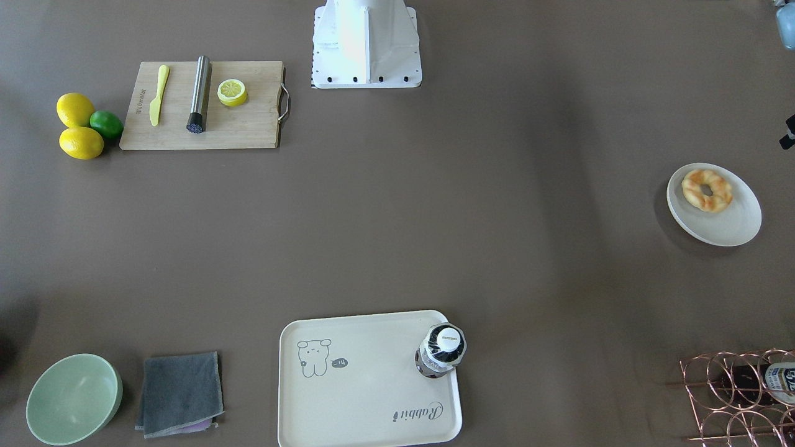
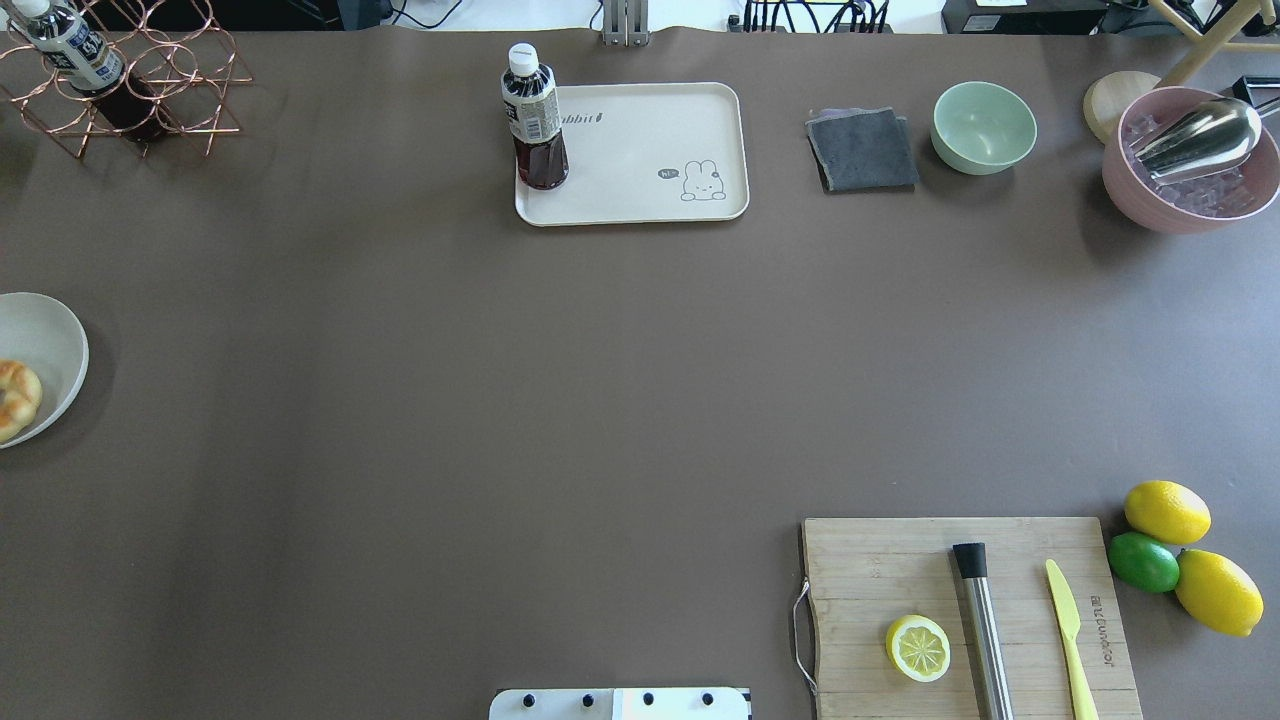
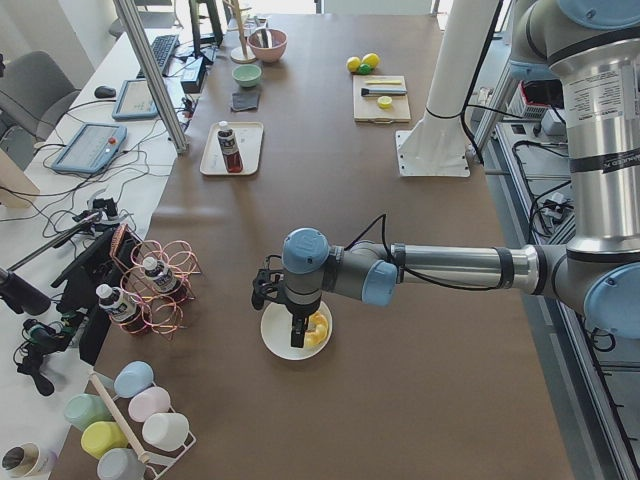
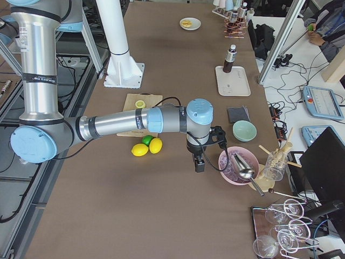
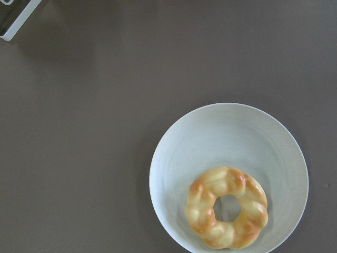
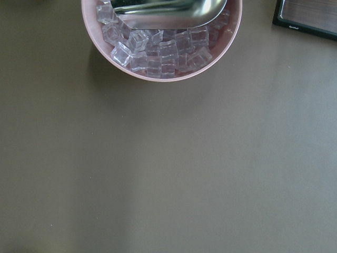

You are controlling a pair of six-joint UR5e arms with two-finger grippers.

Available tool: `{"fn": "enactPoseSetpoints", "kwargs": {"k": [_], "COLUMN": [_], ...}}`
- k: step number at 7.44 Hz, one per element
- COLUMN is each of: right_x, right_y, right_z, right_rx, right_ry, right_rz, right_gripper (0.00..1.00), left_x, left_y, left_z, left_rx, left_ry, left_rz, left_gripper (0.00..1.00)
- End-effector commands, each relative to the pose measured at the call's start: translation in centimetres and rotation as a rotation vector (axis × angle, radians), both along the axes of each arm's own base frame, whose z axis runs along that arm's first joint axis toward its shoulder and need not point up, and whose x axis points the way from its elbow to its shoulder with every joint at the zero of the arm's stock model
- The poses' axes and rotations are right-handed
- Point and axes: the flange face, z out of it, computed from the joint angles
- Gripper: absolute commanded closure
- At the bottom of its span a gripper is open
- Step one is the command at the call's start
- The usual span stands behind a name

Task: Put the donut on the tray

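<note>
1. Right, my left wrist camera looks straight down on the donut [image 5: 226, 208]. It lies flat on the round plate [image 5: 226, 132], close to the rim. The overhead view clips both at its left edge.
2. The left-end camera shows the left pincer [image 3: 297, 338]. It points down over that plate, with the forearm stretched level above the tabletop [image 2: 400, 400]. From there I cannot tell whether its fingers are apart or together.
3. The right pincer [image 4: 199, 164] shows only in the right-end camera, pointing down just beside the pink bowl [image 6: 163, 74]. I can't tell its state either. Its wrist camera shows ice cubes [image 6: 158, 58] and a metal scoop [image 6: 168, 10] in the bowl.
4. The tray [image 1: 372, 385] sits at the tabletop's far edge, well apart from the plate. A dark bottle [image 2: 535, 120] stands upright on one corner.
5. I can read "Rabbit" in script on the tray, beside a grey rabbit drawing. The print on the cutting board [image 2: 880, 580] is too small to read.
</note>
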Motion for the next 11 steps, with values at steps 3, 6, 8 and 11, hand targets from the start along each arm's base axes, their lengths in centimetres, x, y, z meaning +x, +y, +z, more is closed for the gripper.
{"fn": "enactPoseSetpoints", "kwargs": {"k": [3, 6, 8, 11], "right_x": [0.1, -0.2, -0.2, 0.0], "right_y": [0.7, 0.5, 0.5, 0.7], "right_z": [1.0, 4.7, 4.7, 4.7], "right_rx": [-0.019, -0.076, -0.076, -0.078], "right_ry": [0.009, 0.013, 0.013, 0.011], "right_rz": [0.0, -0.007, -0.007, -0.002], "right_gripper": [0.0, 0.0, 0.0, 0.0], "left_x": [-0.3, -1.0, -2.2, -3.3], "left_y": [0.7, 1.4, 0.8, 0.3], "left_z": [0.6, 0.6, -1.8, -2.3], "left_rx": [-0.018, 0.037, 0.072, 0.079], "left_ry": [0.027, 0.087, 0.128, 0.098], "left_rz": [0.0, 0.049, 0.022, -0.014], "left_gripper": [0.03, 0.02, 0.02, 0.02]}}
